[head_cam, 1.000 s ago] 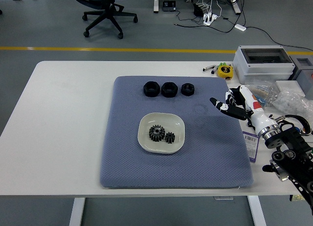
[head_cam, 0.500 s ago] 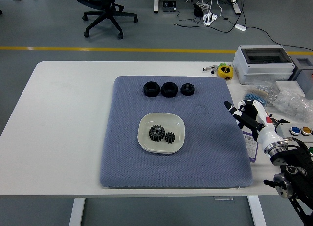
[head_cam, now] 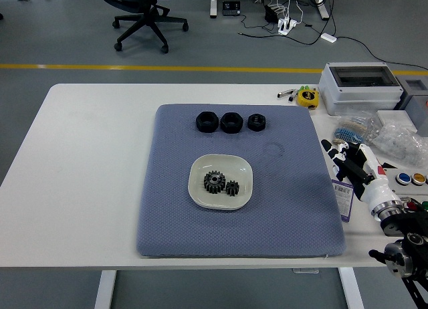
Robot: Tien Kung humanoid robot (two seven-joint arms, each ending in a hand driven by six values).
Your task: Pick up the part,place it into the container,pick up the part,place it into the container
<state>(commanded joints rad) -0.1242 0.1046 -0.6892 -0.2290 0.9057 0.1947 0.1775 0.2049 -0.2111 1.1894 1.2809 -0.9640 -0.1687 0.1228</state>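
On the white table lay a blue-grey quilted mat, and near its middle sat a shallow white dish serving as the container. Two dark gears rested inside it: a larger gear toward the dish's left side and a smaller gear just beside it on the right, the two touching or nearly so. Along the far edge of the mat stood a row of three black parts: a hex-shaped nut on the left, a second nut close beside it, and a smaller round black piece at the right end.

At the right side of the table the right hand hovered over the mat's right border, well apart from the dish and the row of parts. Its fingers were extended and relaxed, holding nothing, pointing toward the far left. The white forearm section ran back to the black arm at the lower right corner. A barcode label lay at the mat's edge just under the wrist.

Farther right were a grey box, clear plastic bags and a panel with coloured buttons; a yellow tape measure lay by the mat's far right corner. An office chair stood on the floor beyond the table
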